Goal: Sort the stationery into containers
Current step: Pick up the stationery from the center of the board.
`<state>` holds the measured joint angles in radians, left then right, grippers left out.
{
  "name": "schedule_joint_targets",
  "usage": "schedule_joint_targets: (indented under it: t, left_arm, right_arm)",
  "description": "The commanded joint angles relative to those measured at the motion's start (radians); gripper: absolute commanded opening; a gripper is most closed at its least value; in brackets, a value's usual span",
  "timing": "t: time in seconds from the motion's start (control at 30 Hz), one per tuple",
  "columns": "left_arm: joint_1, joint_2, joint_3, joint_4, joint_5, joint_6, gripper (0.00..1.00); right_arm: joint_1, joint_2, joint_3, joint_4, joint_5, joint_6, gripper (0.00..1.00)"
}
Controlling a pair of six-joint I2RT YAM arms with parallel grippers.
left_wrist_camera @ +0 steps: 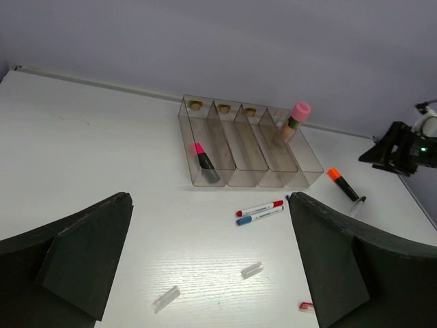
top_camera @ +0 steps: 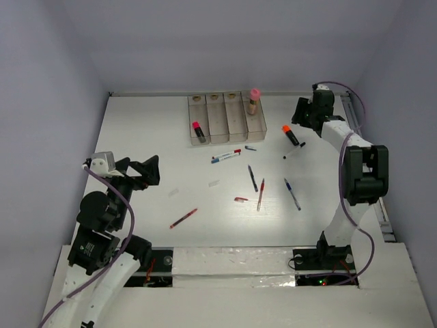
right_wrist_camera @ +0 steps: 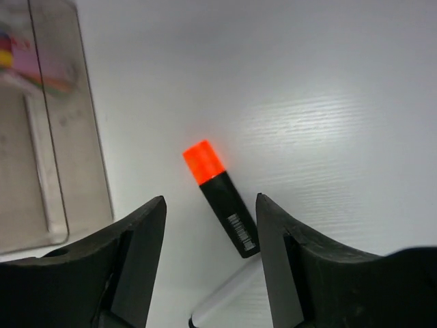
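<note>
**Me:** Hovering my right gripper over the orange-capped highlighter, jaws partly spread and gripping nothing. The highlighter lies flat on the table toward the far right corner, just right of the containers.

**Partner:** What could spoil the pick?

**Me:** My fingers close crosswise, but the barrel sits skewed between them. I judge one pad would meet it first and spin it, or I'd nip only the tail and it would droop. A white marker lies just beside that tail, so I could catch it too.

**Partner:** Which way does the highlighter point?

**Me:** Its long axis runs diagonally, cap toward the far edge and the containers, tail toward the near right. My left gripper hangs wide apart and empty, near the left edge.
</note>
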<state>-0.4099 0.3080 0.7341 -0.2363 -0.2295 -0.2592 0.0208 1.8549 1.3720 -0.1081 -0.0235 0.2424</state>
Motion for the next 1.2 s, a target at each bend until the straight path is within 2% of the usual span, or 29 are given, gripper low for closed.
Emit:
schedule_joint_targets:
  t: [0.0,0.17,0.4,0.5,0.7,0.8,0.93,1.03,1.17]
  left_arm:
    - [-0.030,-0.017,-0.002,0.011,-0.007,0.000,0.99]
    - [-0.063,-0.036,-0.002,0.005,-0.016,-0.003,0.99]
    - [-0.083,-0.041,-0.002,0.008,-0.022,-0.003,0.99]
    - [-0.092,-0.038,-0.001,0.008,-0.022,-0.003,0.99]
    - [-0.092,-0.027,-0.001,0.011,-0.022,-0.002,0.99]
    - [-0.092,-0.021,-0.001,0.012,-0.021,-0.002,0.99]
    - [-0.092,-0.010,-0.001,0.014,-0.024,0.000,0.99]
    - [-0.092,-0.003,-0.001,0.015,-0.025,0.000,0.99]
    - [-0.092,0.000,-0.001,0.017,-0.027,0.000,0.99]
  right_arm:
    - [0.039,0.062,0.087,-0.085,-0.056,-0.158,0.62]
    - [0.039,0.207,0.200,-0.212,-0.093,-0.273,0.65]
    - [0.039,0.234,0.206,-0.226,0.052,-0.339,0.66]
    - [0.039,0.262,0.216,-0.249,0.065,-0.370,0.66]
    - [0.039,0.316,0.243,-0.283,0.031,-0.376,0.59]
    - [0.039,0.334,0.272,-0.274,-0.025,-0.350,0.47]
    - [0.039,0.345,0.314,-0.223,-0.014,-0.278,0.09]
    - [0.039,0.296,0.297,-0.127,0.017,-0.201,0.00]
    - [0.054,0.146,0.210,-0.006,-0.024,-0.101,0.01]
